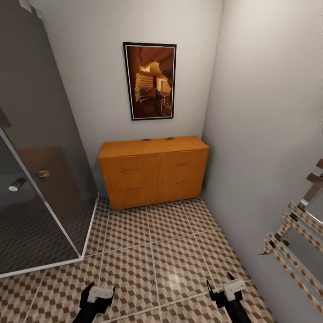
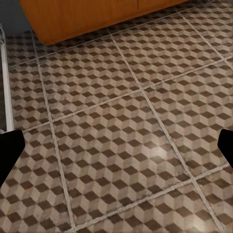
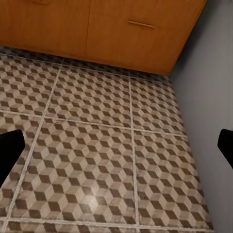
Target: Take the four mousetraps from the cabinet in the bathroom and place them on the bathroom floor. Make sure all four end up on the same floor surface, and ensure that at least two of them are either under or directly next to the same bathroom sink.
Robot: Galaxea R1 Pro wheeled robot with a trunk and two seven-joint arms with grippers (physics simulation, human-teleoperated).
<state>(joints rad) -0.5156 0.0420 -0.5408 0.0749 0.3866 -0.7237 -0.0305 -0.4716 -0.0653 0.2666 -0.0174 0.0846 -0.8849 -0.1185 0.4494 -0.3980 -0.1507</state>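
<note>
Facing the low orange-brown wooden cabinet at twelve o'clock across cube-patterned tiled bathroom floor; two tiny dark mousetraps apparently on top; left gripper and right gripper low, spread wide, empty, presumably ready for reaching.

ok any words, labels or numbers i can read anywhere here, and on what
None can be read.
The picture on the wall shows a log cabin scene, with no lettering visible.
The cabinet has plain drawer fronts, no labels.
The small dark things on its top are too small to show any marking.
The floor tiles carry only a cube pattern.
</note>
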